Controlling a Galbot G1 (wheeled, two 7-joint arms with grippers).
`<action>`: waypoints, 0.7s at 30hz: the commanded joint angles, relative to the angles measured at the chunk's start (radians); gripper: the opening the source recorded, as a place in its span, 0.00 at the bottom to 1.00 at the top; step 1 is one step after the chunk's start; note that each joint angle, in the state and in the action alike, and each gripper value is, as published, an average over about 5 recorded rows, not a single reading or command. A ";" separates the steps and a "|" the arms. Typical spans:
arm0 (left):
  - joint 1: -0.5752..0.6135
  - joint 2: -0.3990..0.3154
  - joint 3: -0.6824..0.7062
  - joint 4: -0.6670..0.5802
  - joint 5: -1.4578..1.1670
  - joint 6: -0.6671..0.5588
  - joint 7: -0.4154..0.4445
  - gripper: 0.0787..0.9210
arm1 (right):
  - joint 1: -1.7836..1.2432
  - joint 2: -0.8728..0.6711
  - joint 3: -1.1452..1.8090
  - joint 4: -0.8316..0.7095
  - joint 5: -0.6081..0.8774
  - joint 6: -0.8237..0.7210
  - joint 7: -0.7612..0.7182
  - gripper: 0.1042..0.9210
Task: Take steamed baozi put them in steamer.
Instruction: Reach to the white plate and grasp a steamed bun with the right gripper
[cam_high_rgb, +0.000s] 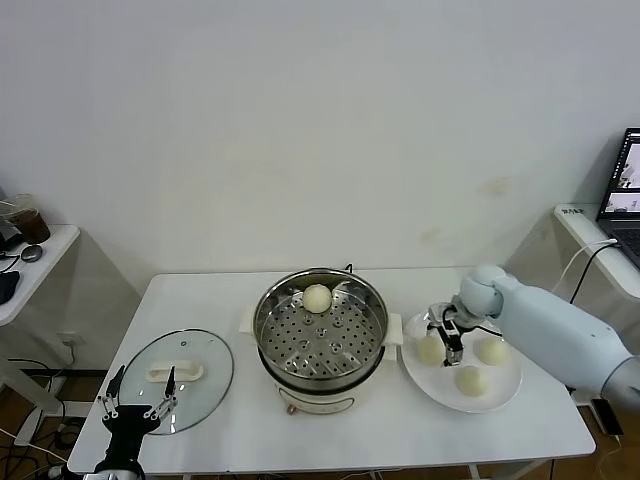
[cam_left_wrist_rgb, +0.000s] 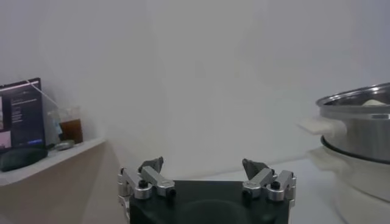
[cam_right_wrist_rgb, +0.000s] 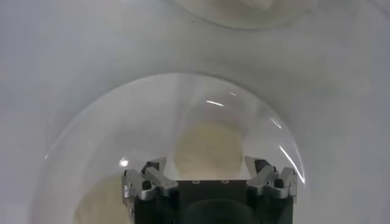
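Over plate (near rim): right gripper astride baozi.

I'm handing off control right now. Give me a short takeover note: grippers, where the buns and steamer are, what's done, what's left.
Right gripper: down at the flat white plate, jaws apart around the nearest pale round bun, grip not confirmed.
Left gripper: open, empty, parked near the round glass lid.
Done: one bun on the perforated tray of the shiny steel steamer.
Left: three buns on the plate, including two untouched.
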 joint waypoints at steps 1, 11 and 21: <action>0.001 0.000 -0.001 0.000 0.001 0.000 0.000 0.88 | -0.016 0.030 0.015 -0.031 -0.019 -0.008 0.007 0.77; 0.003 -0.002 -0.004 -0.004 0.001 -0.001 -0.001 0.88 | 0.008 0.022 0.001 -0.005 -0.007 -0.026 -0.012 0.56; -0.001 0.001 -0.001 -0.008 0.000 -0.001 0.000 0.88 | 0.104 -0.062 -0.037 0.092 0.070 -0.049 -0.023 0.42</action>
